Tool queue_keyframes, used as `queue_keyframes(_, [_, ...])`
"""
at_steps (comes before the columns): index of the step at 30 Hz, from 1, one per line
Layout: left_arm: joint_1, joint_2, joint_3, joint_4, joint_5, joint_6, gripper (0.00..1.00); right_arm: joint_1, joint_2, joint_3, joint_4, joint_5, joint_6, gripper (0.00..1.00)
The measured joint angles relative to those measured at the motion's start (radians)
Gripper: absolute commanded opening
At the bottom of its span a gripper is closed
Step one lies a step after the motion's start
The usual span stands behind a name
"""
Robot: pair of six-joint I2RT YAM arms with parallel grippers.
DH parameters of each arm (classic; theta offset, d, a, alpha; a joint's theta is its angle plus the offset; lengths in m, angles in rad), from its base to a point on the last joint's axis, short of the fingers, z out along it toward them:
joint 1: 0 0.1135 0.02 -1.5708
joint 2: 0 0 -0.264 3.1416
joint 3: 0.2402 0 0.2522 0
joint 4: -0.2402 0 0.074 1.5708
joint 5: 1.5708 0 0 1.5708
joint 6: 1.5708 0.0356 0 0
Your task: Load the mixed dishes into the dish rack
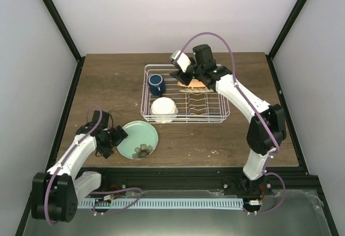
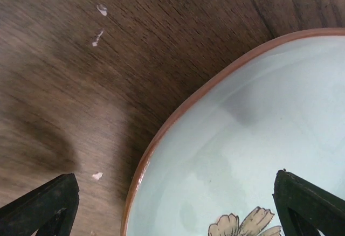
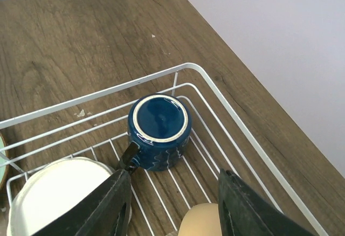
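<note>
My left gripper (image 2: 175,206) gapes wide astride the green plate's (image 1: 141,134) rim, just off the rack's (image 1: 223,118) near left corner; my right gripper (image 3: 173,175) stands half-spread over the rack's far side, the orange plate (image 3: 202,221) between its fingers, grip unclear; mug (image 1: 156,83) upended in the rack's far left corner, white dish (image 1: 163,108) at its near left.

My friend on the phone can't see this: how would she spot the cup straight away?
On the brown wooden table stands a white wire dish rack. In its far left corner sits a dark blue glazed mug, upside down. It is the only dark piece; the small white dish beside it is pale.
</note>
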Motion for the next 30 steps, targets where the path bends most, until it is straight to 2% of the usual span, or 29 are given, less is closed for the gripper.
queue_keyframes(5, [0.0,-0.019,-0.076,0.109,0.023,0.011,0.98,0.0,0.0,0.001,-0.001,-0.016,0.014,0.46])
queue_keyframes(14, [0.003,-0.262,-0.282,0.391,0.095,-0.026,0.86,0.0,0.002,0.004,-0.002,-0.021,0.014,0.46])
queue_keyframes(17, [0.003,-0.358,-0.351,0.444,0.103,-0.051,0.75,0.0,0.006,0.008,-0.002,-0.026,0.014,0.46])
queue_keyframes(22, [0.007,-0.482,-0.425,0.456,0.1,-0.096,0.4,0.0,0.018,0.015,-0.002,-0.031,0.014,0.46])
queue_keyframes(26, [0.006,-0.474,-0.423,0.45,0.101,-0.124,0.22,0.0,0.019,0.015,-0.003,-0.031,0.014,0.46])
queue_keyframes(30, [0.005,-0.371,-0.399,0.446,0.129,-0.101,0.03,0.0,0.019,0.015,-0.002,-0.031,0.013,0.46])
